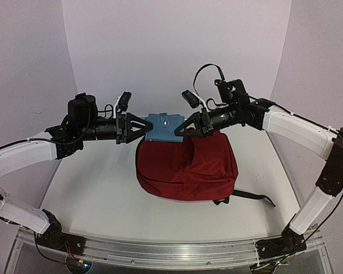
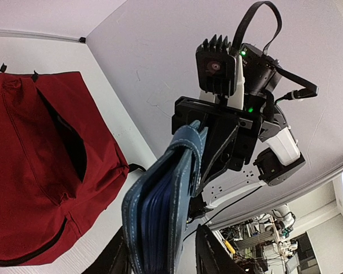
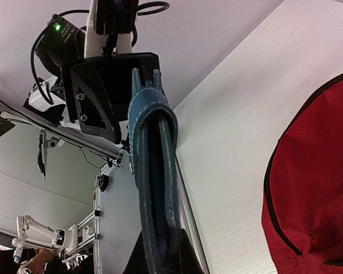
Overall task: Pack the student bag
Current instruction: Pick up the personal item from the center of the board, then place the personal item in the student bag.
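The dark red student bag lies on the white table, also in the left wrist view with a zip slit gaping, and in the right wrist view. A blue stitched leather case hangs in the air above the bag's far edge, between both grippers. My right gripper is shut on its right end; its fingers press both faces. My left gripper stands round the case's left end, open, with a gap between the case and one finger.
A black strap trails from the bag toward the right front. White walls close the table at the back and sides. A metal rail runs along the near edge by the arm bases.
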`<state>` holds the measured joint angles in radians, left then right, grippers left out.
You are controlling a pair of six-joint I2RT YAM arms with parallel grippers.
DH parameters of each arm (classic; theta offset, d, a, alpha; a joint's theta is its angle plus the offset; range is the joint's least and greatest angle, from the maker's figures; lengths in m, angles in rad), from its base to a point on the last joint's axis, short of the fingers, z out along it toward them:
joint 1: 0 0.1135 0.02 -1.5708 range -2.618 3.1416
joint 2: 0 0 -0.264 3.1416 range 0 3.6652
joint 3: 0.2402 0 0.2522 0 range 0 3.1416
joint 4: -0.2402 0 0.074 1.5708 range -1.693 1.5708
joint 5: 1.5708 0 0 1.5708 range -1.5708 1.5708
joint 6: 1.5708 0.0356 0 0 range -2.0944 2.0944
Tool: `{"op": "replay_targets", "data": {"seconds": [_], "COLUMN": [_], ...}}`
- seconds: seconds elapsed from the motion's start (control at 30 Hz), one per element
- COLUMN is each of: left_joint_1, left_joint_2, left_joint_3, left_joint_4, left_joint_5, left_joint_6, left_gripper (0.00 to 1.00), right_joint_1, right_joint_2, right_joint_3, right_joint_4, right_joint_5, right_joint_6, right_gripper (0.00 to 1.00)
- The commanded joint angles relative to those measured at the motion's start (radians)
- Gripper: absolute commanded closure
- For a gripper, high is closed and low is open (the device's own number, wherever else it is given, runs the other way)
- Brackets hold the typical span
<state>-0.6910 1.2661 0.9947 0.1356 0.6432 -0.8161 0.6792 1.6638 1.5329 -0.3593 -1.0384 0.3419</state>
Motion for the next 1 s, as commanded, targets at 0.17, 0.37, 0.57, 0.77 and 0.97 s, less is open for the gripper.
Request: {"op": "replay_targets", "data": {"seconds": [0.17, 0.37, 0.57, 0.77, 0.97], "left_joint_1": [0.001, 0.002, 0.017, 0.025, 0.026], "left_joint_2": [0.029, 0.022, 0.074, 0.147, 0.214], "left_joint_3": [0.021, -0.025, -0.089, -0.138, -0.145], "left_joint_4": [0.083, 0.074, 0.146, 0.293, 0.357], "left_joint_5": [0.046, -0.087, -0.201, -0.230, -0.222], "left_joint_6": [-0.017, -0.060, -0.153, -0.232, -0.262], "left_gripper": [0.80, 1.00, 1.00, 1.00, 1.00], "right_joint_1": [0.003, 0.002, 0.002, 0.003, 0.015], "right_joint_2": [0.012, 0.035, 0.097, 0.176, 0.259], "right_joint_3": [0.011, 0.085, 0.134, 0.164, 0.204], "right_joint_4": [0.028, -0.092, -0.204, -0.255, -0.296], "right_joint_5": [0.085, 0.344, 0.898, 0.985, 1.029], "right_joint_6": [-0.007, -0.090, -0.251, -0.300, -0.310], "right_gripper": [0.83, 0.51, 0.46, 0.41, 0.41]}}
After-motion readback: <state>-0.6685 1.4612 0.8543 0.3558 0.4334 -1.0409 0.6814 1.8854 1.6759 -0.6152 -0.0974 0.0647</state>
